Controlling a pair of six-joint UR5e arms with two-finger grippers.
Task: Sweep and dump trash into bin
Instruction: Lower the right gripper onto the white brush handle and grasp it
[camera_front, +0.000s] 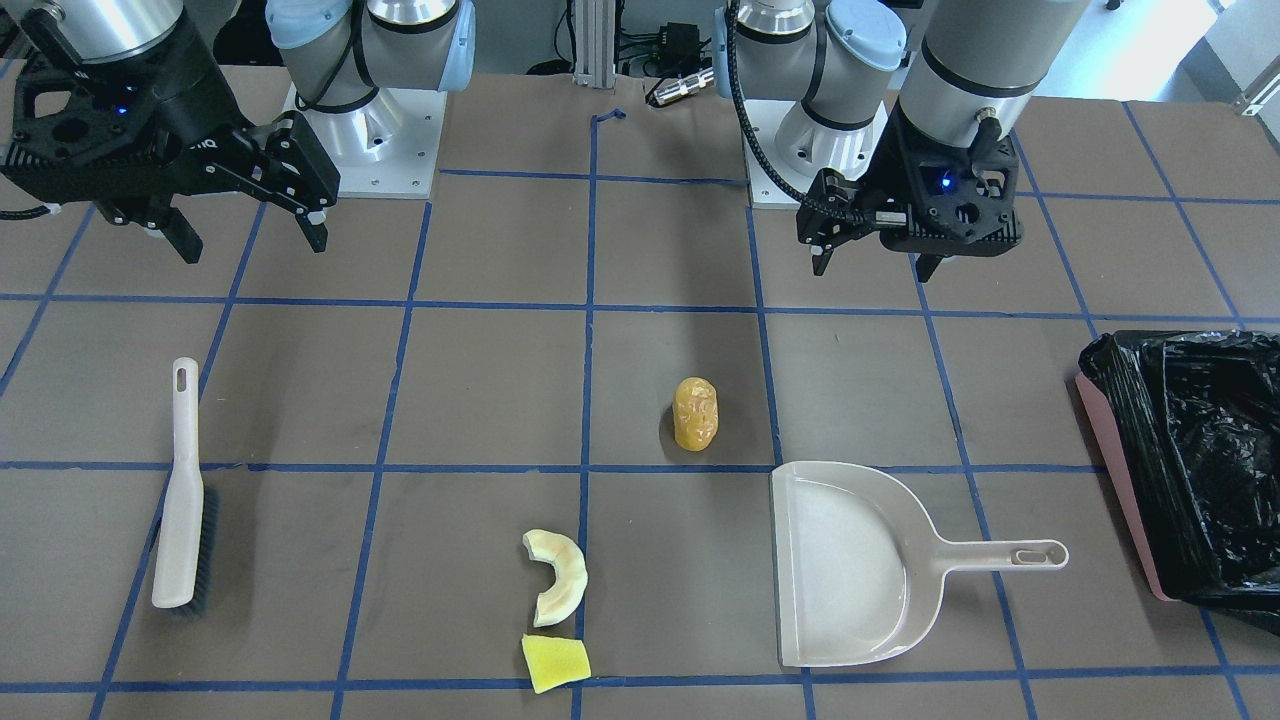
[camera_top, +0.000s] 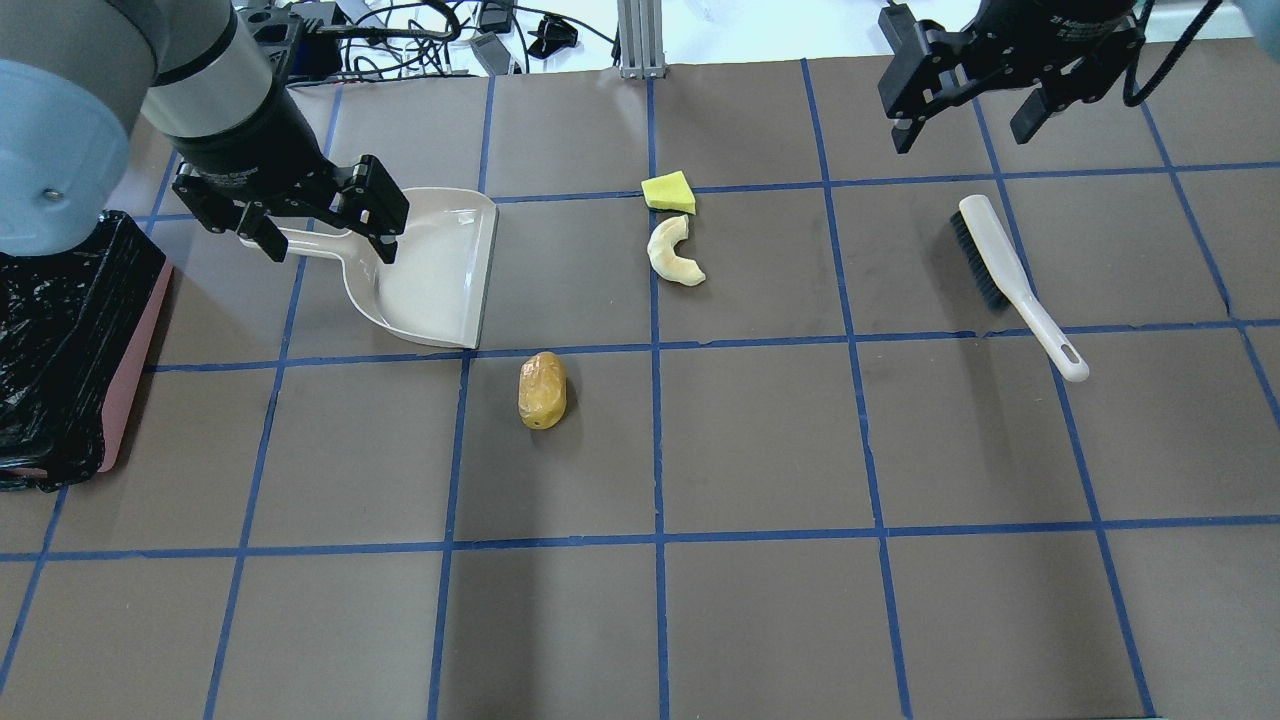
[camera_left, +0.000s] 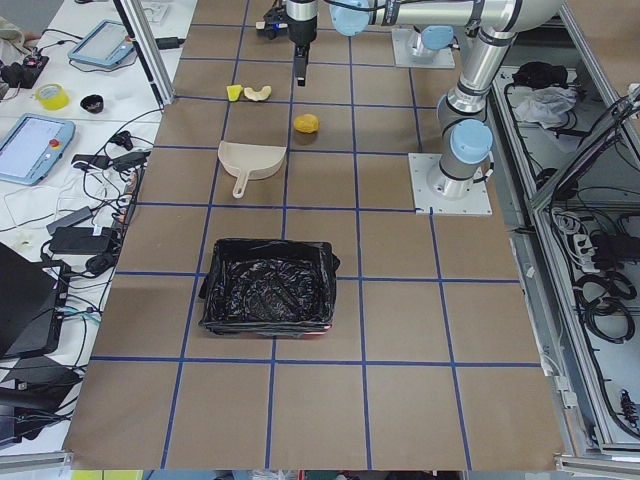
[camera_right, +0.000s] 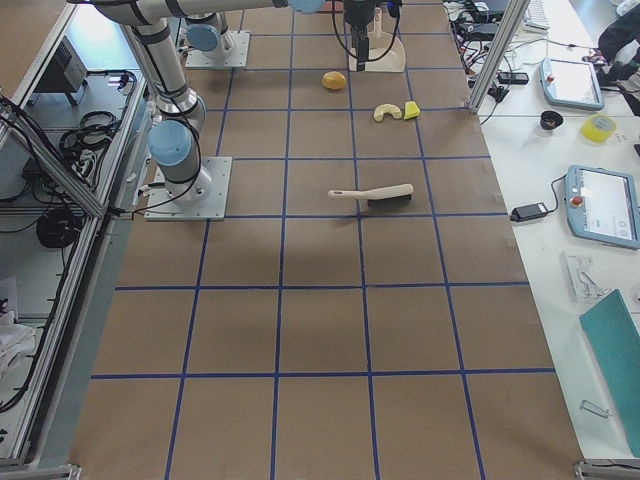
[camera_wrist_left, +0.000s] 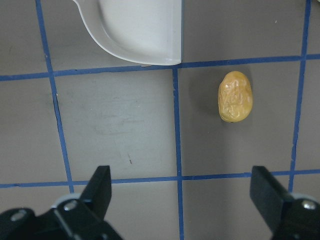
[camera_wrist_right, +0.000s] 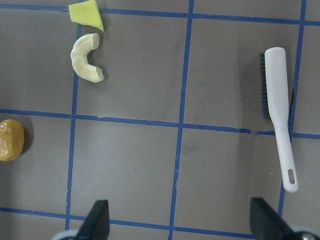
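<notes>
Nearest, a bright yellow spongy wedge (camera_front: 555, 663) is seen just beside a pale cream curved crescent slice (camera_front: 557, 577), an amber-yellow lumpy oval (camera_front: 697, 413) near a beige plastic dustpan (camera_front: 850, 560), a pink black-lined rectangular bin (camera_front: 1108, 450) at the end of the desk (camera_front: 480, 380), and the left pincer (camera_front: 872, 268) and right pincer (camera_front: 254, 245) are held wide open, empty.

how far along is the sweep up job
Nothing done yet. The amber lump, crescent slice and yellow wedge all lie on the table; the dustpan is empty and the brush lies untouched. In hand: nothing, left gripper and right gripper both open above the table. Remaining: grab tools, sweep, dump into the bin.
</notes>
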